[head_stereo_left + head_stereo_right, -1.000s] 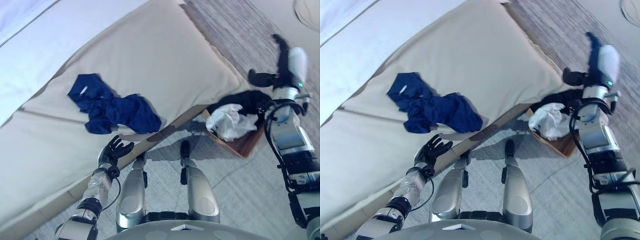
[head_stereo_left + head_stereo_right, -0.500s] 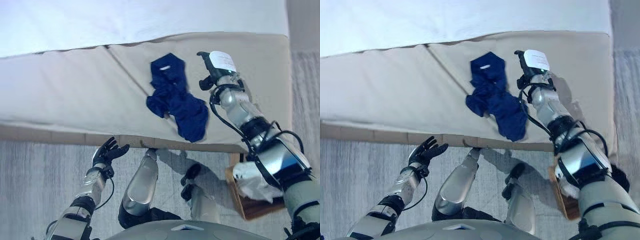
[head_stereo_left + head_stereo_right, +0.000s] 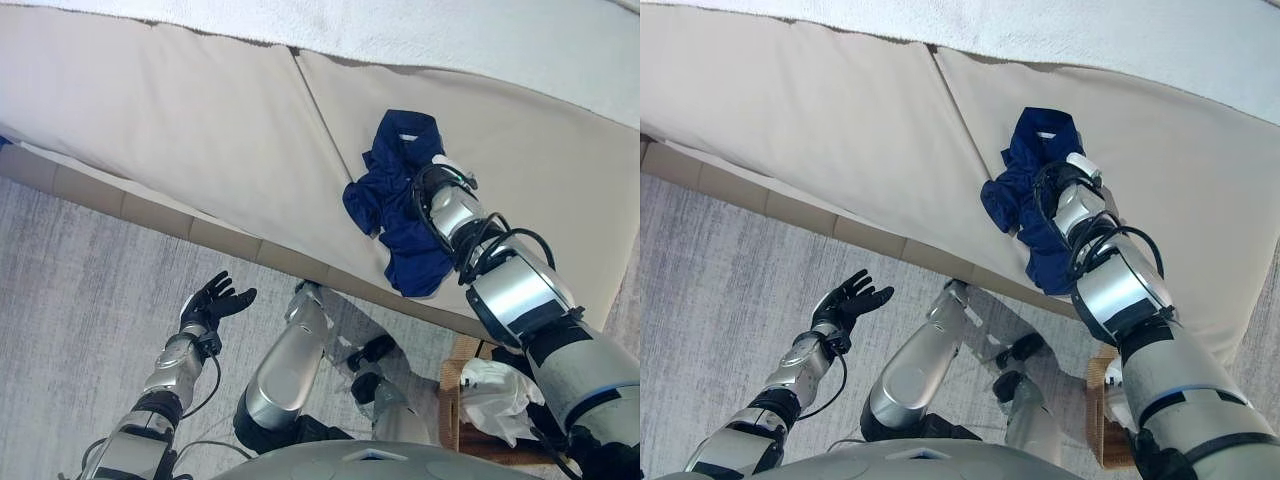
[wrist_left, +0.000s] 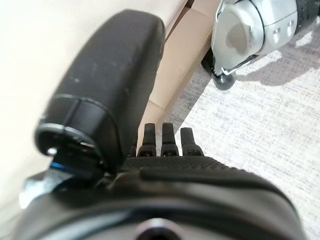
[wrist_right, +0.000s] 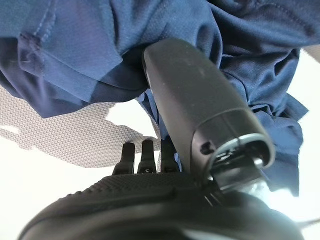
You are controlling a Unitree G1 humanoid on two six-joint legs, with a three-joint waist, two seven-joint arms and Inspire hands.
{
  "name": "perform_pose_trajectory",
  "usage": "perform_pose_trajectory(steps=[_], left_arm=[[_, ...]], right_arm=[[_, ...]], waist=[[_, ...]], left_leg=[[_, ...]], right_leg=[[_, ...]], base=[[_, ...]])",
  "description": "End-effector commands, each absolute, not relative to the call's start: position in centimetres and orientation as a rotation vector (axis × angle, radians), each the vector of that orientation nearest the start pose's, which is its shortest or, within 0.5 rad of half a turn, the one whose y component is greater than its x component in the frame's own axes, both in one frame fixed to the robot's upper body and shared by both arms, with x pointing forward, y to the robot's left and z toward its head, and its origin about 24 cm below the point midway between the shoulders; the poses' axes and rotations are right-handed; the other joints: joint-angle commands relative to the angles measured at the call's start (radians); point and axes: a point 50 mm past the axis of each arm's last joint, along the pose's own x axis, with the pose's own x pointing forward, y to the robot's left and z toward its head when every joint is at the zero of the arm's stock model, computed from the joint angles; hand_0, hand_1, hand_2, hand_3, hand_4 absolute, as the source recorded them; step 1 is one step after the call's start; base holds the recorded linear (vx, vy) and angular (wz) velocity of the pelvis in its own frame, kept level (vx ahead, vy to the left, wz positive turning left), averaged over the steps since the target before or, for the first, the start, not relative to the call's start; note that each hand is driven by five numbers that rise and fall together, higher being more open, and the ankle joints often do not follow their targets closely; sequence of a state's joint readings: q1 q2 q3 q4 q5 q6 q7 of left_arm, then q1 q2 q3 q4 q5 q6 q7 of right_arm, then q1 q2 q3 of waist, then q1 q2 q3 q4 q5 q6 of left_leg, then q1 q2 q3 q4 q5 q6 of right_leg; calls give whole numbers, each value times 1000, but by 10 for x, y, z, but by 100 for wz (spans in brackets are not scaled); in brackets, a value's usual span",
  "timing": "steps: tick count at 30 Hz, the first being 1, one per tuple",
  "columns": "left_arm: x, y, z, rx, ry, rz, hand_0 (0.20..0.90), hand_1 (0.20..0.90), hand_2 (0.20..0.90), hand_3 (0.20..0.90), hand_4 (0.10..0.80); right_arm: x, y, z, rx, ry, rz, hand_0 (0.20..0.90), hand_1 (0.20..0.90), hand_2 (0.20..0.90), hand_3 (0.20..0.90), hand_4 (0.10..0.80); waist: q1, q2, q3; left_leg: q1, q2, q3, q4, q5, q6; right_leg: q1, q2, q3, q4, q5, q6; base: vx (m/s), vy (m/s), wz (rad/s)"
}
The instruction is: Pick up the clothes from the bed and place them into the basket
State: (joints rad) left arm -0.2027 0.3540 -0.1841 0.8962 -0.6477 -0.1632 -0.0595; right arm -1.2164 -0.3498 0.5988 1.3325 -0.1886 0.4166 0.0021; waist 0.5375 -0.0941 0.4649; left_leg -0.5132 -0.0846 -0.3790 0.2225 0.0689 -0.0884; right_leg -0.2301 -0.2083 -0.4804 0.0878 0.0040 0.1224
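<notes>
A: Right robot hand [image 5: 165, 200] down on the navy garment [image 3: 400, 195], thumb laid against the blue folds. Fingers straight as far as the wrist view shows, not curled round any cloth. Wide and resting, then, no hold taken yet.

B: And the garment itself?

A: Crumpled on the beige bed [image 3: 180, 120], near the edge that faces the robot, one end trailing toward that edge. Flat on the cover, no part lifted.

B: Left robot hand [image 3: 213, 302]?

A: Idle, low over the grey carpet [image 3: 70, 270], well apart from the bed. Fingers spread, nothing in it.

B: Basket?

A: Basket [image 3: 452, 395] on the floor beside the bed, at the robot's right, partly hidden behind the right arm. White cloth [image 3: 495, 392] lying in it already, so probably two pieces done. Black cloth lies in there too, beside the white.

B: Left to do?

A: Judging from this, the navy piece: closing on the cloth, lifting clear of the bed, swinging over to the basket, letting go. No other loose clothes visible on the bed.
</notes>
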Motion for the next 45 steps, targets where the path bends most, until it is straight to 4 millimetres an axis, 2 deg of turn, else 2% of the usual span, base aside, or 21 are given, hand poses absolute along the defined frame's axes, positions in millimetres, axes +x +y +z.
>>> perform_pose_trajectory(steps=[1, 2, 3, 4, 5, 6, 8, 10, 12, 13, 14, 16, 17, 21, 22, 27, 31, 34, 39, 42, 45], left_arm=[[244, 239, -61, -158, 433, 104, 900, 900, 900, 900, 800], [246, 237, -60, -156, 430, 95, 900, 900, 900, 900, 800], [246, 236, -60, -154, 431, 93, 900, 900, 900, 900, 800], [245, 235, -61, -153, 435, 96, 900, 900, 900, 900, 800], [243, 234, -63, -155, 443, 106, 900, 900, 900, 900, 800], [241, 234, -65, -158, 449, 122, 900, 900, 900, 900, 800], [233, 235, -71, -167, 460, 168, 900, 900, 900, 900, 800], [227, 236, -76, -173, 474, 214, 900, 900, 900, 900, 800], [224, 237, -78, -176, 481, 236, 900, 900, 900, 900, 800], [221, 239, -81, -177, 491, 257, 900, 900, 900, 900, 800], [216, 243, -85, -179, 513, 291, 900, 900, 900, 900, 800], [211, 245, -89, -174, 531, 305, 900, 900, 900, 900, 800], [203, 248, -94, -174, 558, 324, 900, 900, 900, 900, 800], [187, 254, -103, -152, 616, 335, 900, 900, 900, 900, 800], [179, 256, -107, -141, 652, 346, 900, 900, 900, 900, 800], [162, 261, -118, -95, 737, 364, 900, 900, 900, 900, 800], [157, 259, -124, -71, 809, 356, 900, 900, 900, 900, 800], [151, 255, -129, -55, 857, 337, 900, 900, 900, 900, 800], [146, 253, -133, -50, 898, 334, 900, 900, 900, 900, 800], [143, 255, -134, -40, 911, 333, 900, 900, 900, 900, 800], [143, 256, -134, -34, 909, 332, 900, 900, 900, 900, 800]], right_arm=[[414, -196, 141, -1039, 587, -26, 900, 900, 900, 900, 800], [417, -189, 148, -1015, 526, -45, 681, 681, 681, 645, 545], [420, -185, 156, -998, 458, -67, 300, 300, 300, 200, 100], [424, -179, 167, -950, 380, -98, 300, 300, 300, 200, 100], [430, -166, 193, -858, 158, -167, 300, 300, 300, 200, 100], [431, -158, 213, -791, 11, -222, 300, 300, 300, 200, 100], [425, -144, 249, -714, -308, -298, 300, 300, 300, 200, 100], [409, -129, 279, -599, -563, -344, 300, 300, 300, 200, 100], [397, -124, 295, -547, -701, -377, 300, 300, 300, 200, 100], [387, -123, 308, -510, -793, -392, 300, 300, 300, 200, 100], [368, -120, 330, -458, -931, -423, 300, 300, 300, 200, 100], [353, -121, 343, -430, -1034, -460, 300, 300, 300, 200, 100], [340, -127, 351, -399, -1102, -486, 300, 300, 300, 200, 100], [319, -148, 361, -376, -1209, -584, 300, 300, 300, 200, 100], [312, -160, 363, -365, -1226, -624, 300, 300, 300, 200, 100], [301, -200, 364, -375, -1205, -758, 300, 300, 300, 200, 100], [296, -233, 364, -424, -1144, -832, 300, 300, 300, 200, 100], [295, -252, 361, -484, -1089, -862, 300, 300, 300, 200, 100], [297, -273, 356, -546, -983, -849, 300, 300, 300, 200, 100], [305, -288, 341, -597, -859, -813, 300, 300, 300, 200, 100], [311, -296, 329, -635, -781, -792, 300, 300, 300, 200, 100]], waist=[[53, 25, 55], [56, 27, 55], [56, 26, 55], [53, 25, 55], [44, 19, 55], [34, 13, 55], [3, -7, 55], [-28, -22, 55], [-43, -25, 55], [-58, -30, 55], [-82, -34, 55], [-100, -37, 45], [-124, -42, 7], [-173, -46, -77], [-199, -46, -121], [-274, -44, -234], [-342, -29, -310], [-382, -13, -344], [-432, 6, -368], [-473, 14, -378], [-490, 18, -376]], left_leg=[[11, 5, 49, -93, 31, 80], [8, 6, 39, -103, 37, 79], [8, 9, 34, -107, 38, 77], [11, 14, 32, -114, 39, 75], [20, 22, 35, -123, 38, 71], [29, 31, 40, -129, 34, 69], [50, 50, 59, -135, 21, 64], [84, 64, 79, -143, 9, 62], [88, 64, 88, -143, 30, 65], [115, 67, 99, -146, 21, 65], [174, 74, 122, -158, 9, 66], [220, 78, 141, -171, 1, 67], [254, 84, 157, -189, -7, 66], [321, 99, 189, -225, -14, 63], [358, 107, 205, -248, -15, 60], [437, 126, 254, -296, -8, 49], [483, 134, 293, -310, -13, 43], [510, 141, 316, -310, -20, 39], [540, 151, 362, -310, -31, 31], [559, 170, 410, -310, -30, 23], [565, 178, 429, -306, -30, 20]], right_leg=[[-6, -27, -20, 121, 4, 15], [-17, -21, -25, 122, 2, 16], [-21, -18, -27, 124, 1, 15], [-23, -14, -26, 125, 0, 16], [-25, -7, -19, 125, 0, 14], [-25, -2, -11, 124, 1, 13], [-24, 8, 15, 124, 0, 8], [-10, 19, 39, 121, -4, 4], [-9, 21, 42, 108, 22, -3], [7, 26, 57, 102, 18, -3], [50, 35, 85, 87, 9, -3], [86, 44, 105, 66, 6, -3], [112, 57, 125, 38, 2, -2], [159, 78, 156, -11, 5, -5], [184, 87, 172, -35, 7, -9], [240, 107, 218, -93, 22, -20], [268, 115, 262, -116, 26, -28], [277, 119, 287, -114, 22, -36], [290, 127, 318, -125, 21, -44], [295, 136, 342, -135, 24, -49], [292, 142, 355, -134, 23, -54]], base=[[-28, -102, 17], [-25, -86, 16], [-30, -73, 18], [-41, -46, 13], [-61, -30, 4], [-80, -2, -7], [-86, 12, -17], [-67, -7, -34], [-129, 40, -49], [-147, 38, -39], [-53, -20, -24], [-14, -24, -43], [33, -38, -53], [52, -42, -30], [73, -76, -25], [56, -69, -32], [29, -64, -38], [40, -47, -25], [6, -75, -34], [13, -143, -47], [9, -112, -32]])
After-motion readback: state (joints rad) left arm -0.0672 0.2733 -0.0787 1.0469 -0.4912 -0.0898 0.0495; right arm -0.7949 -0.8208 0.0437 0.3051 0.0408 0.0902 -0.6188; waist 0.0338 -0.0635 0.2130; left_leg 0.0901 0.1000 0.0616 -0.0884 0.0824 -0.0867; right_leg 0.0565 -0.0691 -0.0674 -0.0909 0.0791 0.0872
